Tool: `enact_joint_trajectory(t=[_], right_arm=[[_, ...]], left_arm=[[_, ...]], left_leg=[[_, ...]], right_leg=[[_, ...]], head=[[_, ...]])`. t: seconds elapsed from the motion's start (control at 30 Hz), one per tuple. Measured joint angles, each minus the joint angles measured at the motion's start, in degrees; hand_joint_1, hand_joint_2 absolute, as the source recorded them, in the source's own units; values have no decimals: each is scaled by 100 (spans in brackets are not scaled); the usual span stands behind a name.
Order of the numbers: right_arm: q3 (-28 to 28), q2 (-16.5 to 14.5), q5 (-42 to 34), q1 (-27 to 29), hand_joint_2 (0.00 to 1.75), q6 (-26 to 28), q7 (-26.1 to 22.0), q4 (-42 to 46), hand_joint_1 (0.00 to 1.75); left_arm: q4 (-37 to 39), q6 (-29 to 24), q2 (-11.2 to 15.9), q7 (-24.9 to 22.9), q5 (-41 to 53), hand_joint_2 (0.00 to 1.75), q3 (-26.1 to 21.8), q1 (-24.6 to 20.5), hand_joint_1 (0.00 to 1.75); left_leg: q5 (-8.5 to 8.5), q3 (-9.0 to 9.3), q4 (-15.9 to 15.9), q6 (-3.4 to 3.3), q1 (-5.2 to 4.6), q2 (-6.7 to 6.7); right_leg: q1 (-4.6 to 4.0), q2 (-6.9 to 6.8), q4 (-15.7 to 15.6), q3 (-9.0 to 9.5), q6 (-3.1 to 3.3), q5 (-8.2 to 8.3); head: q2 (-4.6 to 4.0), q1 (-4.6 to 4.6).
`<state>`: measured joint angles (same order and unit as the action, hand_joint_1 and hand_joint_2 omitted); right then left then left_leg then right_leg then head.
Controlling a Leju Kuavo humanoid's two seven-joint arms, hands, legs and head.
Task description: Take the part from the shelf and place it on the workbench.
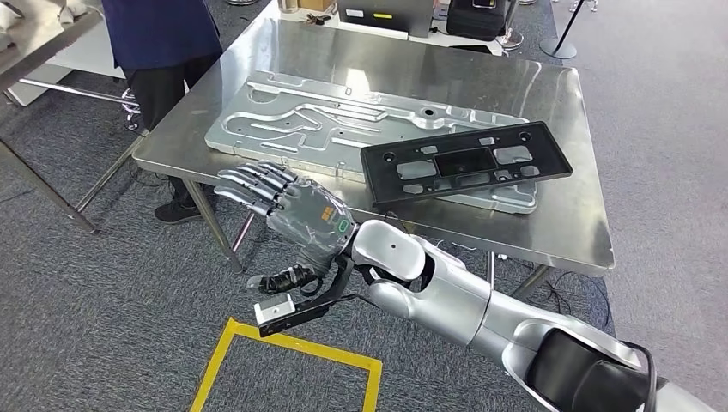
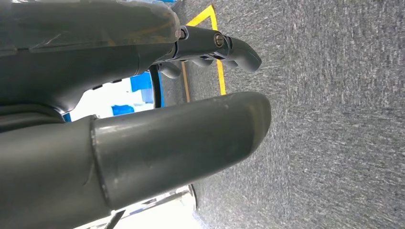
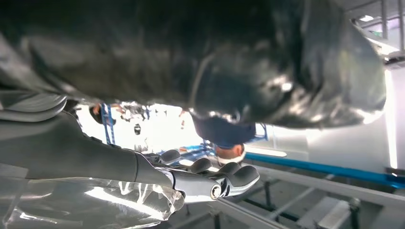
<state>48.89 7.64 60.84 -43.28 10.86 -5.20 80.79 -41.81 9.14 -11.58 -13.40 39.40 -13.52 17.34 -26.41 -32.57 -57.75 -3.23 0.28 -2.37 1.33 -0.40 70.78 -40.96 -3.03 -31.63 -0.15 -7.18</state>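
Note:
The black rectangular part (image 1: 468, 163) lies flat on a large silver stamped plate (image 1: 300, 116), which rests on the steel workbench (image 1: 532, 86). My right hand (image 1: 283, 206) reaches in from the lower right and hovers just off the bench's front left edge. Its fingers are stretched out and apart, with the thumb hanging below, and it holds nothing. It is well left of the black part and does not touch it. In the right wrist view its fingers (image 3: 210, 179) point out with nothing in them. My left hand (image 2: 143, 138) hangs over the carpet and holds nothing.
A person in dark blue (image 1: 163, 43) stands at the bench's far left corner. A yellow tape square (image 1: 292, 360) marks the grey carpet below my right hand. Another table (image 1: 34, 39) stands at the upper left. A black case (image 1: 481, 17) sits beyond the bench.

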Motion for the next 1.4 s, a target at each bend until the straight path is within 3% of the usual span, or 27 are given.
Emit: enact_joint_trajectory(t=[0.03, 0.07, 0.1, 0.17, 0.23, 0.3, 0.37, 0.43, 0.5, 0.53, 0.57, 0.63, 0.67, 0.73, 0.77, 0.83, 0.9, 0.97, 1.03, 1.07, 1.1, 1.17, 1.23, 1.3, 1.37, 1.4], right_arm=[[9, 20, 1, 34, 0, 1, 0, -1, 0], [17, 34, 2, 63, 0, 2, 0, -1, 0], [25, 47, 2, 81, 0, 2, 0, -1, 0], [33, 56, 3, 87, 0, 2, 0, 3, 0], [37, 60, 4, 87, 0, 5, 0, 10, 0], [38, 74, 2, 104, 0, 41, 0, 14, 0], [38, 86, -14, 141, 0, 126, -2, 10, 0], [37, 89, -32, 195, 0, 231, -7, -3, 0], [37, 91, -49, 291, 0, 312, -11, -30, 0], [37, 92, -65, 354, 0, 339, -16, -48, 0], [37, 93, -85, 419, 0, 360, -22, -67, 0], [37, 93, -124, 518, 0, 395, -33, -101, 0], [37, 94, -140, 552, 0, 410, -37, -116, 0], [35, 99, -176, 617, 0, 440, -42, -145, 0], [34, 102, -191, 652, 0, 455, -46, -160, 0], [33, 105, -204, 720, 0, 486, -75, -203, 0], [32, 104, -201, 750, 0, 516, -110, -262, 0], [31, 104, -193, 768, 0, 544, -125, -326, 0], [31, 105, -191, 810, 0, 558, -127, -396, 0], [31, 105, -194, 837, 0, 557, -125, -432, 0], [30, 106, -200, 858, 0, 552, -118, -468, 0], [21, 106, -216, 878, 0, 538, -104, -545, 0], [-17, 106, -250, 891, 0, 527, -94, -642, 0], [-92, 105, -354, 938, 0, 508, -60, -768, 0], [-188, 98, -521, 1028, 0, 486, -30, -940, 0], [-245, 91, -601, 1087, 0, 495, -46, -1059, 0]], left_arm=[[-3, 2, -6, 1, 2, 0, -11, 4, 0], [-6, 3, -11, 1, 3, 0, -19, 9, 0], [-8, 3, -15, 1, 3, 0, -26, 12, 0], [-9, 4, -27, 1, 4, 0, -32, 15, 0], [-19, 10, -40, 2, 20, 0, -38, 11, 0], [-38, 34, -54, 11, 69, 0, -67, 6, 0], [-50, 55, -67, 34, 143, 0, -125, 7, 0], [-53, 61, -73, 61, 220, 0, -188, 9, 0], [-53, 73, -78, 85, 291, 0, -246, 9, 0], [-53, 85, -81, 97, 329, 0, -273, 9, 0], [-53, 96, -84, 107, 366, 0, -296, 9, 0], [-53, 114, -86, 133, 439, 0, -346, 10, 0], [-53, 119, -86, 147, 468, 0, -376, 9, 0], [-57, 139, -102, 170, 526, 0, -427, -3, 0], [-61, 148, -112, 177, 554, 0, -448, -9, 0], [-68, 160, -127, 192, 630, 0, -492, -18, 0], [-68, 160, -139, 223, 720, 0, -547, -25, 0], [-67, 158, -155, 273, 801, 0, -602, -51, 0], [-65, 157, -169, 319, 863, 0, -658, -79, 0], [-63, 157, -178, 334, 886, 0, -688, -87, 0], [-62, 157, -187, 347, 905, 0, -720, -92, 0], [-59, 157, -209, 362, 946, 0, -780, -105, 0], [-43, 154, -242, 388, 990, 0, -834, -133, 0], [-26, 158, -273, 423, 1028, 0, -887, -164, 0], [-25, 188, -302, 453, 1061, 0, -957, -175, 0], [-25, 212, -316, 464, 1078, 0, -995, -171, 0]], left_leg=[[2, -11, -6, -1, -2, -1], [2, -19, -16, 3, -2, -1], [-2, -21, -29, 11, -1, -1], [-19, -20, -58, 46, 4, 29], [-24, -33, -78, 119, 2, 64], [-8, -44, -70, 196, 5, 75], [-36, -59, -93, 260, 14, 102], [-267, -213, -436, 307, 23, 153], [-638, -555, -1173, 341, 38, 185], [-755, -710, -1496, 358, 43, 186], [-767, -785, -1649, 371, 47, 185], [-492, -620, -1311, 382, 59, 165], [-292, -424, -922, 381, 65, 109], [-81, -120, -299, 344, 47, -19], [-58, -56, -155, 316, 37, -52], [-57, -63, -123, 236, 22, 29], [-19, -72, -100, 158, 27, 124], [15, -89, -83, 100, 40, 203], [31, -115, -84, 70, 27, 303], [36, -121, -85, 63, 16, 364], [39, -122, -86, 59, 5, 427], [42, -106, -87, 59, -18, 556], [51, -109, -91, 76, -23, 675], [77, -149, -88, 130, 14, 785], [103, -173, -70, 198, 40, 891], [76, -189, -103, 224, 27, 854]], right_leg=[[0, 6, 293, -117, -5, -107], [1, 9, 399, -141, -4, -107], [2, 9, 254, -38, 6, 8], [4, 53, -530, 414, 48, 336], [-26, 109, -1108, 718, 111, 483], [-70, 104, -1190, 739, 170, 484], [-47, 61, -1245, 759, 247, 514], [-13, 6, -1307, 783, 327, 548], [-19, -50, -1312, 779, 359, 551], [-22, -81, -1310, 778, 362, 548], [-24, -114, -1308, 778, 364, 544], [-19, -177, -1291, 783, 353, 531], [-15, -206, -1270, 783, 335, 517], [-40, -259, -1207, 776, 269, 476], [-60, -289, -1188, 775, 238, 461], [-71, -374, -1195, 790, 180, 456], [-46, -320, -1086, 764, 121, 347], [-26, -122, -579, 549, 85, 13], [-28, -6, 195, 185, 77, -344], [-36, 13, 453, 58, 85, -408], [-46, 24, 485, 36, 105, -348], [-77, 94, -102, 315, 188, 53], [-100, 355, -877, 684, 312, 372], [-128, 498, -1188, 815, 385, 429], [-124, 369, -1275, 850, 398, 458], [-103, 296, -1346, 893, 410, 480]], head=[[0, 0], [0, 1], [0, 1], [0, 1], [0, 2], [0, 1], [0, 1], [0, 3], [0, 5], [0, 4], [0, 5], [0, 5], [0, 5], [0, 6], [0, 6], [0, 4], [0, 4], [0, 4], [0, 4], [0, 3], [0, 3], [0, 3], [0, 9], [0, 12], [0, 11], [0, 11]])
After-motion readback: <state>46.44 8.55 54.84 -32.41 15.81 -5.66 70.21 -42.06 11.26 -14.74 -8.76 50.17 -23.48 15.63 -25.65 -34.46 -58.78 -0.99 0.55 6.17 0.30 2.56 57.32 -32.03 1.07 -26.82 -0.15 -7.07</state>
